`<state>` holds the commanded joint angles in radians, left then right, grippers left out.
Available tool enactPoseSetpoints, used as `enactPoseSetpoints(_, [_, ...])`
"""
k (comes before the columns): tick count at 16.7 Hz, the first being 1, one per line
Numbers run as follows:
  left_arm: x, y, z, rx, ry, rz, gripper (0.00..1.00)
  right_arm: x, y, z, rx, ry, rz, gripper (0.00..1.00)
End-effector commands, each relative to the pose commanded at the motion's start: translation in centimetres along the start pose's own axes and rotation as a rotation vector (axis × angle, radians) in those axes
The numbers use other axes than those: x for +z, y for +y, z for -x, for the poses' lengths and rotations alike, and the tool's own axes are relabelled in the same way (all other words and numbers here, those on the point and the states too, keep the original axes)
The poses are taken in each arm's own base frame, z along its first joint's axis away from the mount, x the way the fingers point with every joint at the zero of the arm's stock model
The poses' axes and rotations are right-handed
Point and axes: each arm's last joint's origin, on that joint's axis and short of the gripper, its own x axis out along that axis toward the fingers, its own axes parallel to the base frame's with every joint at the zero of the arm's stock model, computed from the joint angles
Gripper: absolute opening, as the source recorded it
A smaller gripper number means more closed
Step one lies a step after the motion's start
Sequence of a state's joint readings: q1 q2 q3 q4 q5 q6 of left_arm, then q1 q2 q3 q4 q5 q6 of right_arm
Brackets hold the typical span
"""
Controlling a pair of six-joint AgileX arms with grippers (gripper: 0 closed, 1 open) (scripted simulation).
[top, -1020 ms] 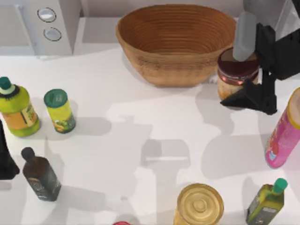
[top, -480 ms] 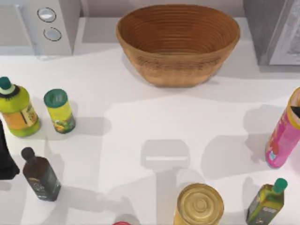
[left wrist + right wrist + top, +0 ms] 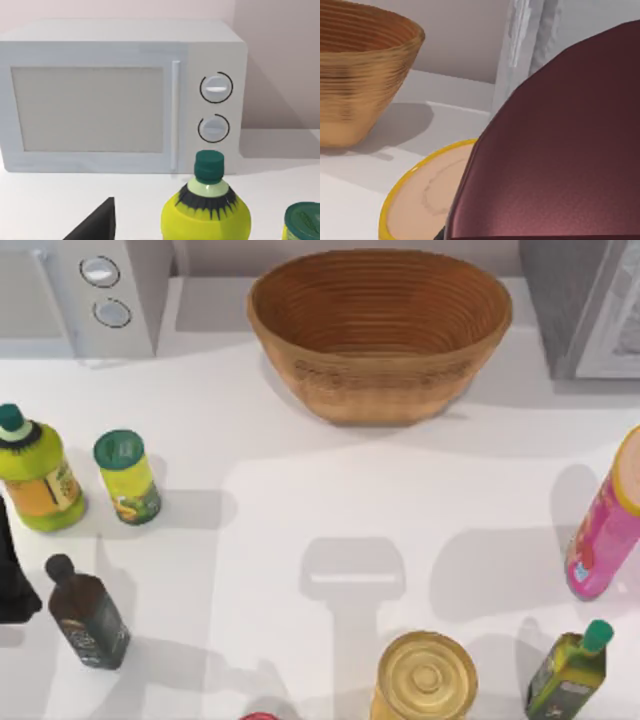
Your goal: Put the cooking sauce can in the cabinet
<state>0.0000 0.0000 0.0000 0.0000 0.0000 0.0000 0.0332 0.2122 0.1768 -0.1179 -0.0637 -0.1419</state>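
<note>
The cooking sauce can (image 3: 555, 150) looms right in front of the right wrist camera, its dark maroon top towards the lens. It hangs above the table, held up by my right gripper. Just below it is the yellow-rimmed lid of a pink bottle (image 3: 422, 197). The gray cabinet (image 3: 575, 305) stands at the table's back right corner, and its wall (image 3: 527, 35) rises close behind the can. My left gripper (image 3: 10, 580) is parked at the table's left edge, with one dark fingertip (image 3: 95, 227) seen in the left wrist view.
A woven basket (image 3: 380, 330) sits at the back middle and a white microwave (image 3: 90, 290) at the back left. On the left are a yellow bottle (image 3: 35, 475), a green-lidded can (image 3: 127, 477) and a dark bottle (image 3: 88, 615). A gold-lidded can (image 3: 425, 677), an olive bottle (image 3: 570, 670) and the pink bottle (image 3: 605, 530) stand front right.
My right gripper, shut on the can beside the basket a second ago, has lifted it and moved off the top view's right side. The left arm has not moved.
</note>
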Motion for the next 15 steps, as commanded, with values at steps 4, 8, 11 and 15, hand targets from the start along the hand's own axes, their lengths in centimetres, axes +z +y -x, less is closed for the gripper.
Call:
enactPoseSetpoints(4, [0.0, 0.0, 0.0, 0.000, 0.000, 0.000, 1.00, -2.8, -0.1, 0.3, -0.094, -0.125, -0.118, 0.00])
enactPoseSetpoints(8, [0.0, 0.0, 0.0, 0.000, 0.000, 0.000, 1.00, -3.3, -0.1, 0.2, -0.108, -0.146, -0.140, 0.00])
enactPoseSetpoints(11, [0.0, 0.0, 0.0, 0.000, 0.000, 0.000, 1.00, -3.3, 0.0, 0.2, -0.102, -0.141, -0.140, 0.00])
enactPoseSetpoints(15, [0.0, 0.0, 0.0, 0.000, 0.000, 0.000, 1.00, -1.9, -0.1, 0.4, -0.089, -0.133, -0.134, 0.00])
